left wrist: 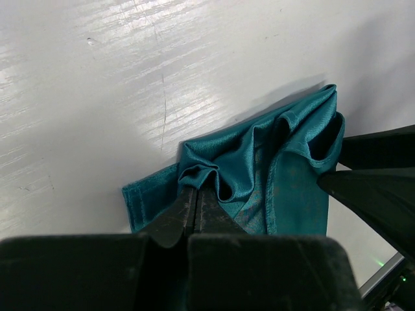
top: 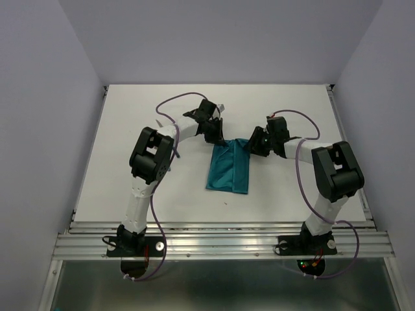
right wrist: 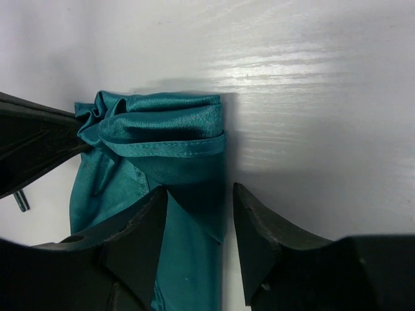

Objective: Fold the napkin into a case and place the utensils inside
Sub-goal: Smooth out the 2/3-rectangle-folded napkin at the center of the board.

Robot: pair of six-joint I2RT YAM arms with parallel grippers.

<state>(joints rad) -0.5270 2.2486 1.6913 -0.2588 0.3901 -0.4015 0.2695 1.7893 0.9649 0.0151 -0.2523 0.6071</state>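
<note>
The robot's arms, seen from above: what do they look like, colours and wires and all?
The left arm and right arm are twins: white tubes joined by chunky black elbows, each with a thin purple cable looping alongside. The left claw and right claw are black, with two pointed wedge-shaped fingers. Black bases are bolted to a silver rail.

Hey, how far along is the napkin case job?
Done: the napkin lies folded into a broad rectangle. In hand: the left end effector pinches its far bunched corner, while the right end effector stands open over the opposite edge. Remaining: finish the fold, then insert utensils; none show clearly.
</note>
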